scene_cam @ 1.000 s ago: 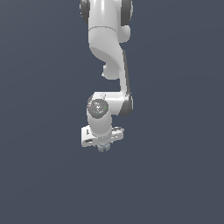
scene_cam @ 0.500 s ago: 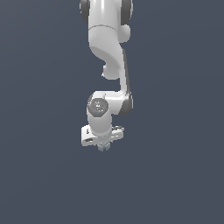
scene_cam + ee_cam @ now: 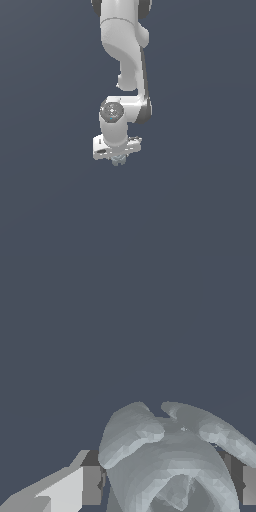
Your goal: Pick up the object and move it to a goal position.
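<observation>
White arm point(image 3: 124, 60), hand point(image 3: 117, 161) pointing down

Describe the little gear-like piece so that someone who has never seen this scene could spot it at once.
Start at the white robot arm hanging from the top of the exterior view and follow it down to the gripper at its lower end. The gear-like piece sits between the fingers: pale grey-blue, rounded, with lobed edges, the only thing there that is neither white nor dark grey.
</observation>
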Action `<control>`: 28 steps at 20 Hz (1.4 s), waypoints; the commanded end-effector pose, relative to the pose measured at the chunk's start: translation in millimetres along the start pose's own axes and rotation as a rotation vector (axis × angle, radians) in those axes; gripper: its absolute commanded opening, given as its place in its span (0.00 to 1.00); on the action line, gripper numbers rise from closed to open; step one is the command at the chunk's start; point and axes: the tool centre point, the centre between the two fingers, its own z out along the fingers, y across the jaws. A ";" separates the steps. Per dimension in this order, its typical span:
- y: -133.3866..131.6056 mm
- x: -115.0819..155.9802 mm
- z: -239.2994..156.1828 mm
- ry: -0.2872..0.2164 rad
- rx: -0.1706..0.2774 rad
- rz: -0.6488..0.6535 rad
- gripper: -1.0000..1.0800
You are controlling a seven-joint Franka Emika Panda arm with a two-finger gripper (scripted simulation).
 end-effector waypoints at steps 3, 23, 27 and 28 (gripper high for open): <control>-4.1 -20.5 -15.3 0.001 0.000 0.000 0.00; -23.3 -117.7 -89.6 0.000 -0.001 0.000 0.00; -24.4 -123.9 -95.1 0.001 0.000 0.000 0.00; -24.6 -124.7 -95.8 0.001 0.000 0.000 0.00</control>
